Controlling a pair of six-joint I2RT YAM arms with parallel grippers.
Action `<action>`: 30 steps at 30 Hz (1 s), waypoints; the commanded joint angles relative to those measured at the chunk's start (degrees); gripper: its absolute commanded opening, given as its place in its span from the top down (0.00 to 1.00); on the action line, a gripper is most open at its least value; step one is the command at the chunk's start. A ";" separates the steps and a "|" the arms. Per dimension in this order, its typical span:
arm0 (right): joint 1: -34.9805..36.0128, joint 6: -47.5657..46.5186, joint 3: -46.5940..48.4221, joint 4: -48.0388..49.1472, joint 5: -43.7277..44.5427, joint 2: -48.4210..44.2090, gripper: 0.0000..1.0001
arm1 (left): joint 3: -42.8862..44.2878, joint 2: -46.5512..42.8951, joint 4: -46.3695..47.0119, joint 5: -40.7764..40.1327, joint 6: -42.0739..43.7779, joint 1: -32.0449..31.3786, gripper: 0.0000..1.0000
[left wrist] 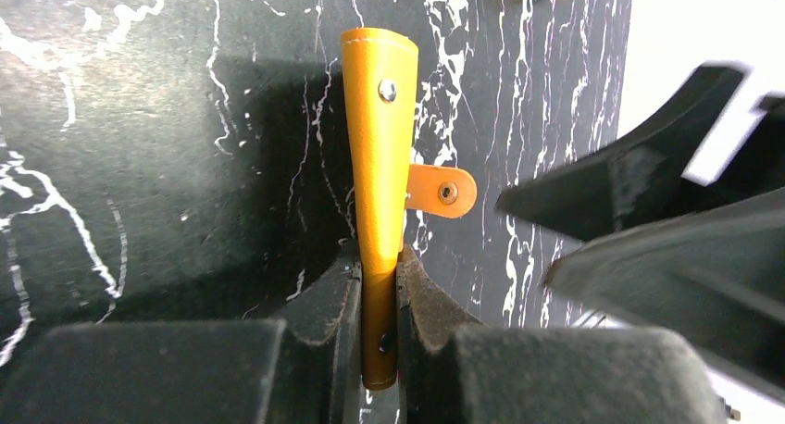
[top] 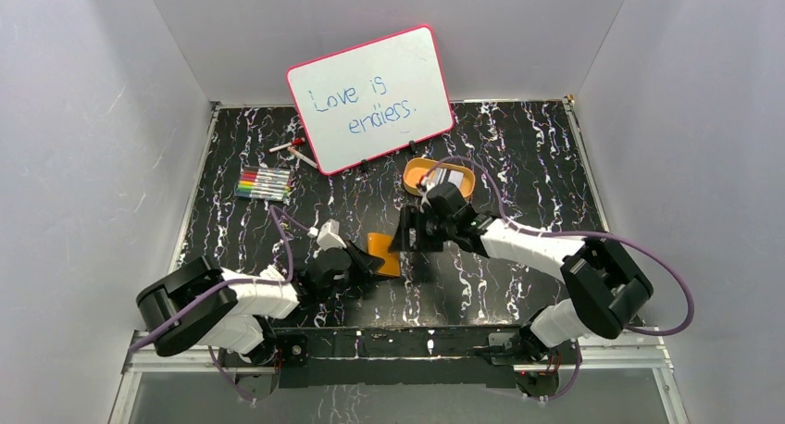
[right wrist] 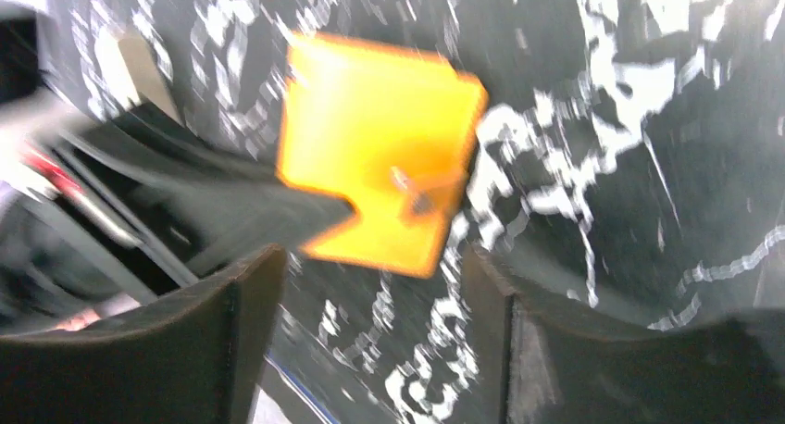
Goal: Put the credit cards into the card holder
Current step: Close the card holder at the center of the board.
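Two arms meet near the middle of the overhead view. Nearest me, my left gripper (left wrist: 378,278) is clamped on the lower edge of the small orange-tan leather-like card holder (left wrist: 380,155). The holder stands edge-on and folded over the black white-veined table (left wrist: 139,165), with its snap tab (left wrist: 442,191) hanging loose to the right. Just beyond, my right gripper (right wrist: 370,285) has its jaws spread with nothing between them; its wrist view is blurred, and the holder lies ahead of them. I judge the holder is being presented for opening, so the right fingers must next part its flaps or fetch a card. Farther up, right of centre, the greyish credit cards (top: 446,179) sit in an orange oval tray (top: 414,172). At the top, a pink-framed whiteboard (top: 370,100) reads "Love is endless."
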 commanded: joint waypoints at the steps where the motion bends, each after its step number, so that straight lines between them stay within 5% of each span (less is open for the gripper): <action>1: 0.49 5.06 8.11 8.18 7.67 2.07 0.10 | 1.76 5.74 -7.72 -8.97 -2.45 -2.02 1.00; 5: 0.37 2.16 11.93 4.60 9.01 4.16 0.02 | 1.96 7.93 -7.48 -8.04 -4.34 -2.38 1.00; 21: 0.53 -2.33 17.15 -6.07 3.67 10.24 0.46 | 2.44 9.50 -7.88 -10.45 -6.19 -3.36 1.00; 30: 0.85 -3.17 18.79 -10.34 4.96 10.94 0.46 | 1.86 8.85 -7.97 -11.47 -6.11 -3.39 1.00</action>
